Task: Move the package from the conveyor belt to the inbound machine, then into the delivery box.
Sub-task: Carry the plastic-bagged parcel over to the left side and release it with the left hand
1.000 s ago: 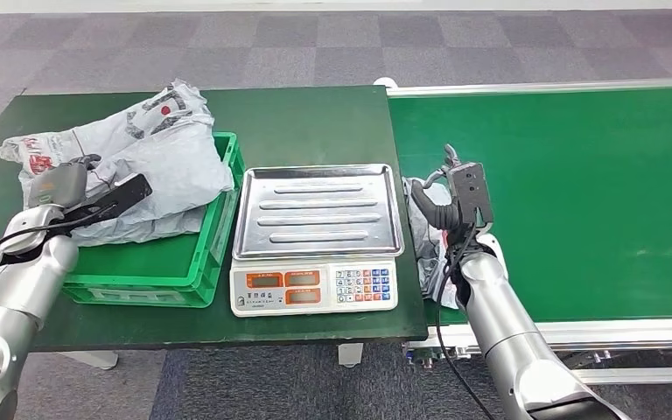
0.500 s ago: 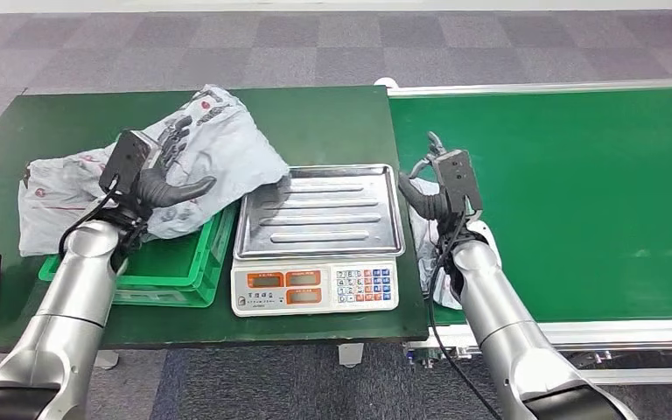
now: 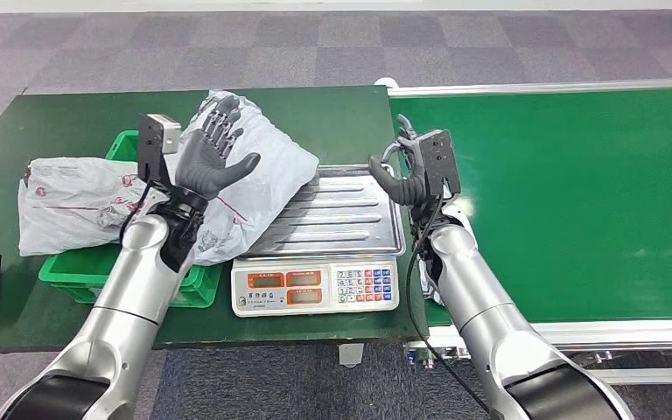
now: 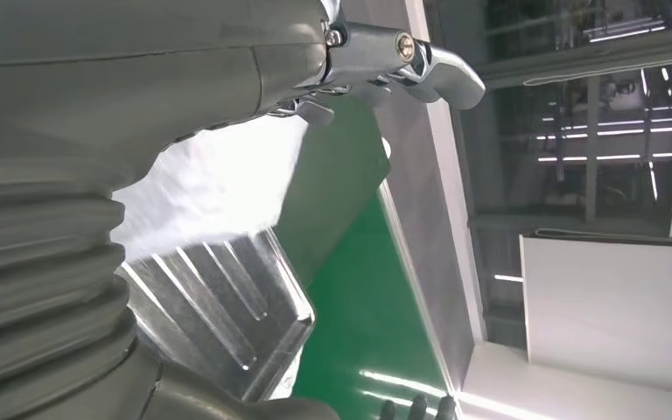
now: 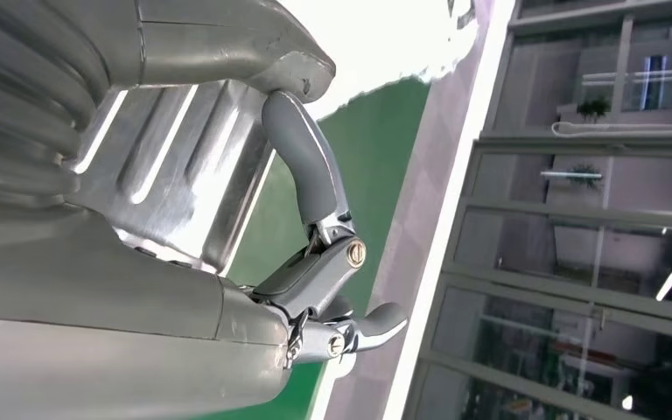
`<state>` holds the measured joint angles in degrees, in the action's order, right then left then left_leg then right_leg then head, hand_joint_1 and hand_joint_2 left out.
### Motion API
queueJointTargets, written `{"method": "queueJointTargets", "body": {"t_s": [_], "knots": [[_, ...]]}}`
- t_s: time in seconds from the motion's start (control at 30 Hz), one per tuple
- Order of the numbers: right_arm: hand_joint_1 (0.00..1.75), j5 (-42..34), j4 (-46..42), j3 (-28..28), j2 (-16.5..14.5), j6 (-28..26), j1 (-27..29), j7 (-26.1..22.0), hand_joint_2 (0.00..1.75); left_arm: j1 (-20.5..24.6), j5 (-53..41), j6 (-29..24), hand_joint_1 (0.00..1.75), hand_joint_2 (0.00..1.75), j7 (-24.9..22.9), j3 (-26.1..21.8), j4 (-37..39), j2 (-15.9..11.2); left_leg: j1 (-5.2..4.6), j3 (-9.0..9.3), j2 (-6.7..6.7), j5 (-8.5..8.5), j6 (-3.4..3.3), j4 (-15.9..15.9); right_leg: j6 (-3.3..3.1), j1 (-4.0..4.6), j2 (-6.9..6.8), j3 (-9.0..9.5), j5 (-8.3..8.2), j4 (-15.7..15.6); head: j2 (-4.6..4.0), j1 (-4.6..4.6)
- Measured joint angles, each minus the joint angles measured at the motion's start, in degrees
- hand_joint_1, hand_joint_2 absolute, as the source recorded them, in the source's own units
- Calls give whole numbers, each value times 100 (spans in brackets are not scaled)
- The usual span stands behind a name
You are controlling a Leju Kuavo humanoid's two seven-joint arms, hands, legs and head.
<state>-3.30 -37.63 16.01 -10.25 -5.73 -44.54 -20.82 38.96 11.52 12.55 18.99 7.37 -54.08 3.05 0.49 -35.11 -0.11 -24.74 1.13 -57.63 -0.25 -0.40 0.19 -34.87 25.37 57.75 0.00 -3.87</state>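
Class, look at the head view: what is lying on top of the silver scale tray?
One end of a grey package rests on the left part of the scale tray, with the left hand against it. The tray under the package is covered; the remainder shows bare ribbed metal.

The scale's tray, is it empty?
No. A grey package lies partly on the tray, covering its left side; the rest is bare.

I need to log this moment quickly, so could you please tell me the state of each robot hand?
Left robot hand: open, fingers spread against the grey package, not gripping it.
Right robot hand: open, holding nothing, beside the scale tray.
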Motion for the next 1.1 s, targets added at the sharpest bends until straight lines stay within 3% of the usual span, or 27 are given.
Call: {"method": "queueJointTargets", "body": {"t_s": [0.17, 0.33, 0.5, 1.1], "knots": [[0, -28, 71, 30, -69, 14, -32, -1, 175, 65, -74, -183, 0, 175, 82, 60, 172, 128, -1, 0, 1, 0, 0, 0, 0, 0, 1, 0, 0, 0, 0, -1], [0, -185, 315, 153, -305, 119, -114, 8, 175, 263, 349, 32, 0, 175, 237, 92, 1116, 519, 2, 0, 0, 0, 0, 0, 0, 0, 1, 0, 0, 0, 0, -1], [0, -146, 386, 240, -395, 29, -164, 72, 175, 294, 334, 72, 0, 175, 387, 80, 1509, 655, 2, 0, 1, 0, 0, 0, 0, 0, 2, -1, 0, 0, 0, 0], [0, -65, 493, 256, -469, 92, -207, 14, 175, 347, -281, 446, 0, 175, 1123, 64, 2462, 721, 2, 0, 1, 0, 0, 0, 0, 0, 2, 0, 0, 0, 0, 0]]}}
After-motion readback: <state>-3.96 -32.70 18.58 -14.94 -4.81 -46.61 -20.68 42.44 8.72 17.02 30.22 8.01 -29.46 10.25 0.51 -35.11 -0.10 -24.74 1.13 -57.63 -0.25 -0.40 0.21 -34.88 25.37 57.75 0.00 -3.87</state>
